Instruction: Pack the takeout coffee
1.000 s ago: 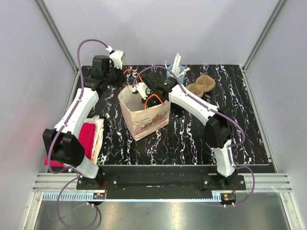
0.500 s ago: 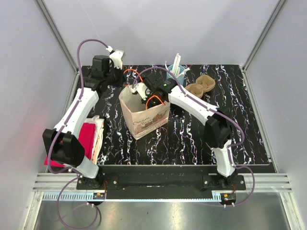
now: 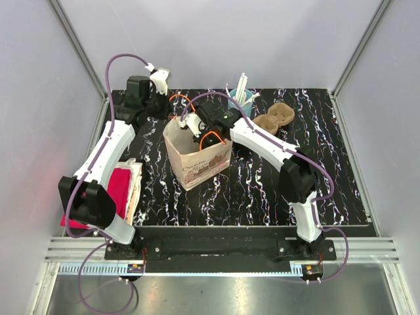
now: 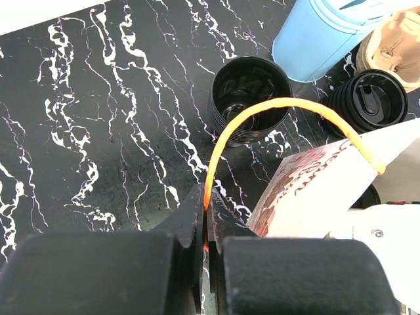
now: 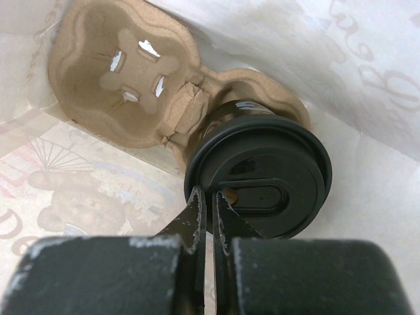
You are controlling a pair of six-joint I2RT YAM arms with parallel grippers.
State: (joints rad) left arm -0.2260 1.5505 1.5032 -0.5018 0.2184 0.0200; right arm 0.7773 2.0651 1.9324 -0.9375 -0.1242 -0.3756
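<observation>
**Black lidded takeout coffee (image 5: 262,170), inside a white printed paper bag (image 3: 200,164)**

Location: the small black disposable cup with its round black plastic lid sits upright in one pocket of a brown moulded-pulp cup carrier (image 5: 98,85). The carrier lies on the floor of the bag. The bag stands mid-table on the black, white-veined marble-pattern table (image 4: 98,98).

Right gripper (image 5: 207,197): reaches down into the bag, fingers clenched, tips at the lid's near rim. Whether the rim is nipped between them is not clear from this angle.

Left gripper (image 4: 205,226): clamped on the bag's thin orange loop handle (image 4: 262,108), behind the bag's far left corner.

Behind the bag, on the table:
- lidless black ribbed cup (image 4: 249,98)
- light-blue cup (image 4: 321,33)
- stack of black cup (image 4: 371,98) lids, just beside the bag's edge
- another brown pulp carrier (image 3: 275,118), to the right
</observation>
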